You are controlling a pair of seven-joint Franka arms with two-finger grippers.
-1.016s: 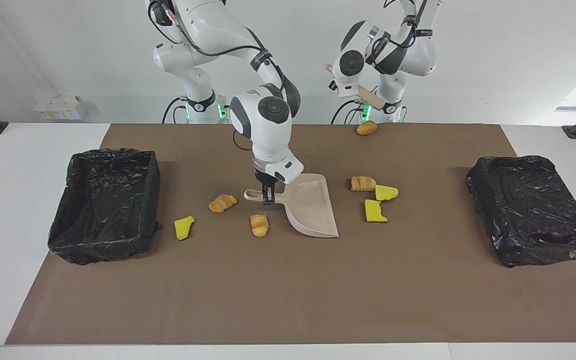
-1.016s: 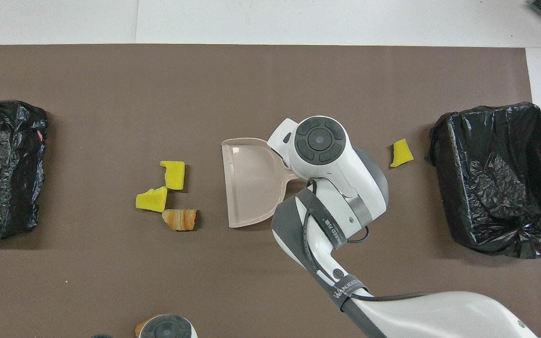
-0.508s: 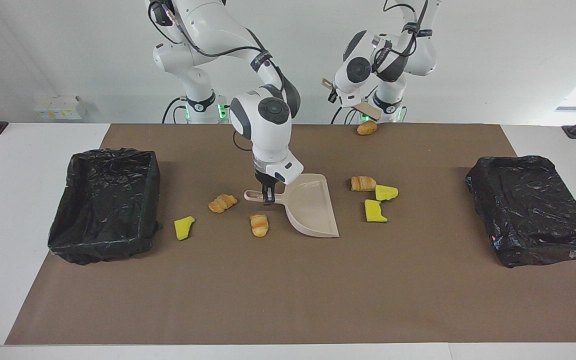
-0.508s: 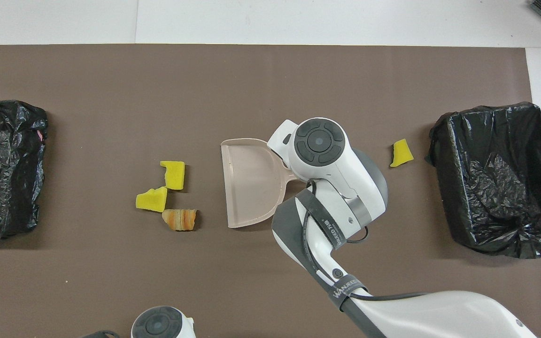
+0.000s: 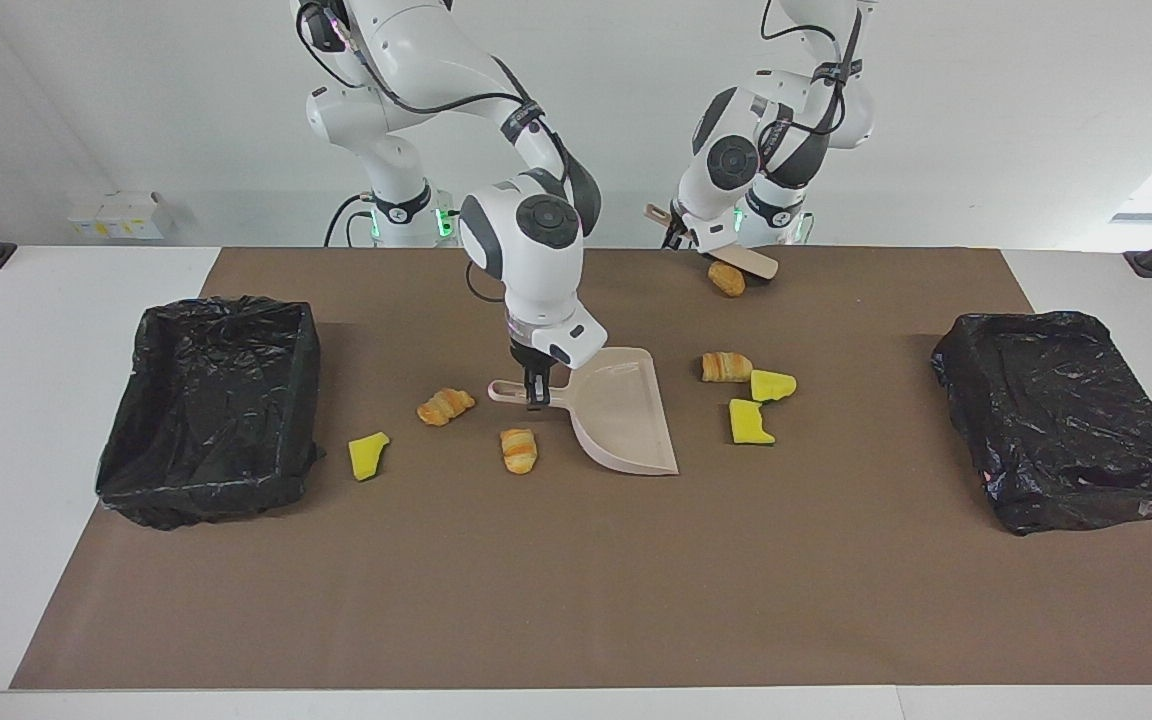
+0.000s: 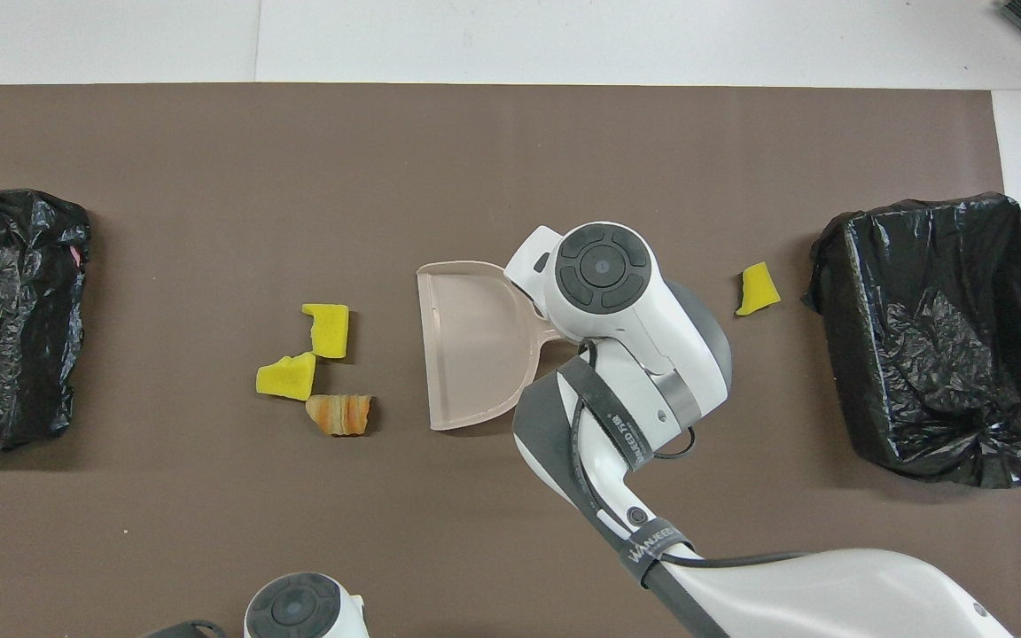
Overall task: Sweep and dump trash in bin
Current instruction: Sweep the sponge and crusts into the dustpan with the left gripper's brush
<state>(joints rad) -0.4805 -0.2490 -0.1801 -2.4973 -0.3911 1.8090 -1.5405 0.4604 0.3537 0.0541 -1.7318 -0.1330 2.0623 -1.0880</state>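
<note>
My right gripper (image 5: 536,393) is shut on the handle of the beige dustpan (image 5: 626,410), which rests on the brown mat with its mouth toward the left arm's end. My left gripper (image 5: 679,234) is shut on the beige brush (image 5: 748,263), whose head is down at a brown potato-like lump (image 5: 726,279) close to the robots. More trash lies beside the dustpan mouth: a croissant piece (image 5: 726,367) and two yellow sponge chunks (image 5: 772,385) (image 5: 750,423). Two croissant pieces (image 5: 446,405) (image 5: 518,450) and a sponge chunk (image 5: 368,455) lie by the handle. In the overhead view the right arm hides the handle.
Two bins lined with black bags stand at the mat's ends, one (image 5: 211,400) toward the right arm's end and one (image 5: 1061,420) toward the left arm's end. The brown mat (image 5: 576,580) has open room at the edge farthest from the robots.
My left arm has come down with the brush onto the potato-like lump, which has shifted slightly away from the robots. The right arm and dustpan have stayed put.
</note>
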